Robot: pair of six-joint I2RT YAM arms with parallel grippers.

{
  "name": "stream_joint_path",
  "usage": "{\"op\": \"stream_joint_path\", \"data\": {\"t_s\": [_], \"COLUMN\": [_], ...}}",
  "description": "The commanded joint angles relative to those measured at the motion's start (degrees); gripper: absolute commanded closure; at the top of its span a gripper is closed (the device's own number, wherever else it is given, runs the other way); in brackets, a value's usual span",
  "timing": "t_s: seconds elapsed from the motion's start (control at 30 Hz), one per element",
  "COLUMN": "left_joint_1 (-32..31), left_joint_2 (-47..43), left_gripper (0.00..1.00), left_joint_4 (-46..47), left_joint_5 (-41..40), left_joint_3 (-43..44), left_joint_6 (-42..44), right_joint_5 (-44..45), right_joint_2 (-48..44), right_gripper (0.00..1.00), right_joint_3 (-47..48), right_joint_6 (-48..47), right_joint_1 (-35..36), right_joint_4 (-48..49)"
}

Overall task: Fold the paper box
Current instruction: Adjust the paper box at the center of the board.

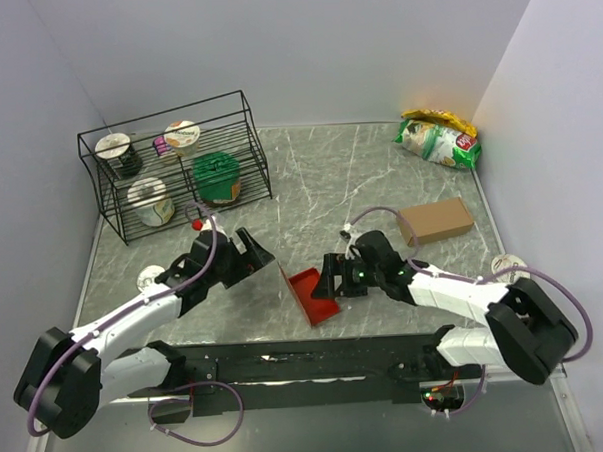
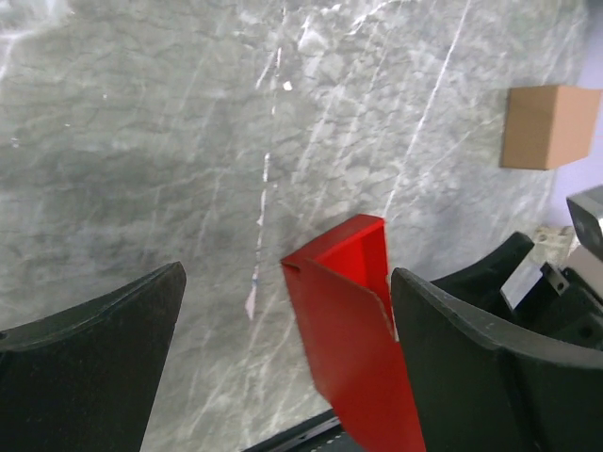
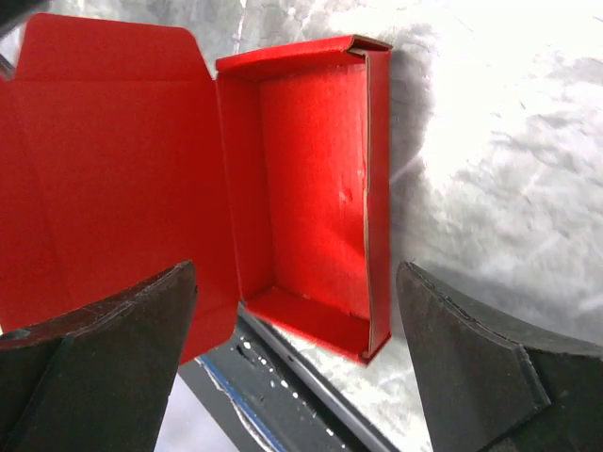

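Both grippers are spread wide and hold nothing. Left gripper [image 2: 287, 273] hovers low over the grey marble table [image 2: 141, 141], its two black fingers [image 2: 94, 358] far apart. The red paper box [image 2: 347, 250] sits between them, its raised lid [image 2: 363, 377] close against the right-hand finger; whether they touch cannot be told. Right gripper [image 3: 297, 268] faces the same box from the opposite side and looks straight into its open tray [image 3: 316, 188], the lid swung open beside it. Its fingers stand clear of the card on either side. Beyond the right gripper, well apart, lies a brown cardboard box [image 1: 436, 221].
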Motion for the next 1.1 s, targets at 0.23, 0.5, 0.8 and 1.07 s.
{"op": "stream_joint_path", "data": {"t_s": [0.23,0.5,0.8,1.07], "left_joint_1": [-4.77,-7.68,-7.50,-7.15], "left_joint_2": [5.93,20.70,34.85,46.54], "left_gripper": [0.03,0.04,0.03,0.01], "left_joint_4": [16.21,32.91,47.33,60.18], "left_joint_5": [1.48,2.43,5.68,12.36], "left_joint_3": [-5.09,-2.72,5.28,17.04], "left_joint_6": [-11.25,-14.68,-14.59,-12.94], "right_joint_5": [4.86,-1.91,-4.38,-3.50], "right_joint_2": [-9.57,-6.69,-2.81,-3.87], "right_gripper": [0.08,0.09,0.12,0.09], "right_joint_3": [-3.15,-5.36,-4.66,-5.27], "right_joint_6": [-1.03,0.72,4.15,6.18], "right_joint_1": [-3.35,-3.88,-3.79,-3.79], "right_joint_4": [-5.06,1.18,3.47,4.09]}}
